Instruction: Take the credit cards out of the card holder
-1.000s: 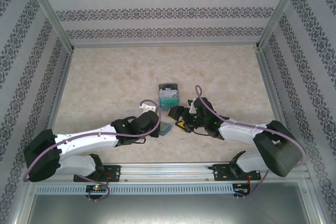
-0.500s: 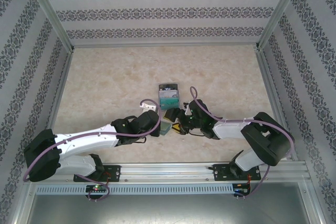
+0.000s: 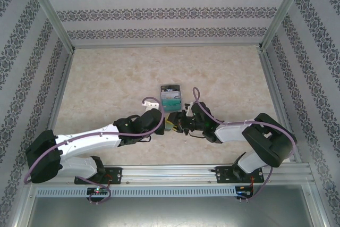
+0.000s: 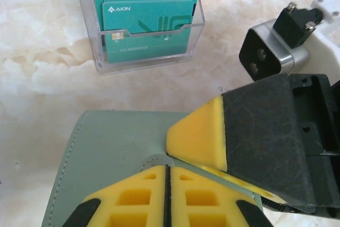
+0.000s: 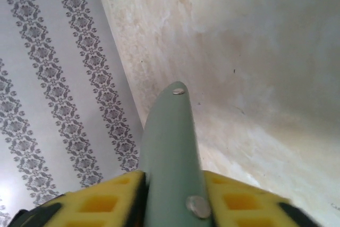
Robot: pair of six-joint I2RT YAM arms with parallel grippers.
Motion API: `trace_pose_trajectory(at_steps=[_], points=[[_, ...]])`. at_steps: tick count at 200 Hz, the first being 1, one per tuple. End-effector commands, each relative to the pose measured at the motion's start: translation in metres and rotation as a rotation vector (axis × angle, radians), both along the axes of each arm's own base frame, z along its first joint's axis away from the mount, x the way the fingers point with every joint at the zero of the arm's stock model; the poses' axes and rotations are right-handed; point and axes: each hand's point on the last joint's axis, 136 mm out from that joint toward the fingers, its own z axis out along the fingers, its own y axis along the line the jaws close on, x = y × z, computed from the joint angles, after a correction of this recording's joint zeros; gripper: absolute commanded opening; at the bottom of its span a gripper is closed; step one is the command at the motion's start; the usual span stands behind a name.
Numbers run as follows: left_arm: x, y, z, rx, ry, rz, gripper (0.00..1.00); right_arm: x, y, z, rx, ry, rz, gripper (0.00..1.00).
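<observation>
The left hand is closed. Its yellow pads are pressed together on a thin edge of the card holder, and a small rounded tab is pinched between them. The right hand is clamped on another flap of the same holder. That flap is held upright between the pads, and two metal studs are seen on it. In the left wrist view one of the right hand's pads is laid against the holder just beside the left hand's tips. The wallet is thus gripped from two sides, well above the worktop.

The holder is judged to be light and limp: a stitched grey-green panel, likely to fold or sag wherever it is not supported. It is best taken by its edges and tab, as here, so that the panels can be drawn apart and the sleeves exposed. Whether any cards are lodged inside cannot be told.

Further out, credit cards with teal faces are stood upright in a clear stand, beyond the holder and apart from it. Such cards are judged stiff, thin, light and slick. A pinch across a protruding short edge is expected to serve. A card lying flat on the marbled worktop would be hard to lift.
</observation>
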Motion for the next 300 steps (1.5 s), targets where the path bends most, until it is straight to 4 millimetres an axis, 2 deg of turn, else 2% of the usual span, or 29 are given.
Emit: trace_pose_trajectory(at_steps=[1, 30, 57, 84, 111, 133, 143, 157, 165, 188, 201, 250, 300], points=[[0.012, -0.003, 0.019, -0.049, -0.048, 0.046, 0.0, 0.002, -0.009, 0.002, -0.001, -0.02, -0.038, 0.2], [0.006, 0.019, 0.014, -0.025, -0.028, 0.112, 0.0, 0.007, -0.024, 0.001, -0.032, -0.039, -0.093, 0.1], [-0.001, 0.048, 0.012, -0.024, -0.025, 0.209, 0.0, 0.012, -0.036, 0.003, -0.059, -0.06, -0.136, 0.1], [-0.006, 0.057, 0.015, -0.054, -0.034, 0.221, 0.0, 0.011, -0.037, 0.003, -0.072, -0.079, -0.118, 0.1], [-0.007, 0.042, 0.018, -0.079, -0.017, 0.168, 0.0, 0.011, -0.031, 0.008, -0.107, -0.133, -0.076, 0.09], [-0.007, 0.02, 0.02, -0.094, 0.007, 0.087, 0.14, 0.01, -0.027, 0.013, -0.143, -0.174, -0.055, 0.04], [-0.008, 0.012, 0.018, -0.092, 0.021, 0.053, 0.22, 0.01, -0.025, 0.018, -0.151, -0.191, -0.042, 0.04], [-0.008, 0.0, 0.016, -0.093, 0.038, 0.003, 0.27, 0.009, -0.022, 0.023, -0.162, -0.212, -0.022, 0.04], [-0.009, -0.005, 0.013, -0.089, 0.052, -0.019, 0.33, 0.008, -0.021, 0.025, -0.163, -0.217, -0.014, 0.04], [-0.007, -0.018, 0.011, -0.077, 0.066, -0.072, 0.35, 0.006, -0.02, 0.027, -0.156, -0.217, -0.009, 0.04], [-0.006, -0.024, 0.012, -0.079, 0.07, -0.098, 0.39, 0.004, -0.019, 0.028, -0.154, -0.218, -0.006, 0.04], [0.0, -0.026, 0.006, -0.026, 0.071, -0.091, 0.39, 0.001, -0.018, 0.033, -0.143, -0.226, 0.004, 0.04], [0.003, -0.019, -0.008, 0.07, 0.095, -0.079, 0.32, 0.0, -0.016, 0.042, -0.124, -0.245, 0.01, 0.04]])
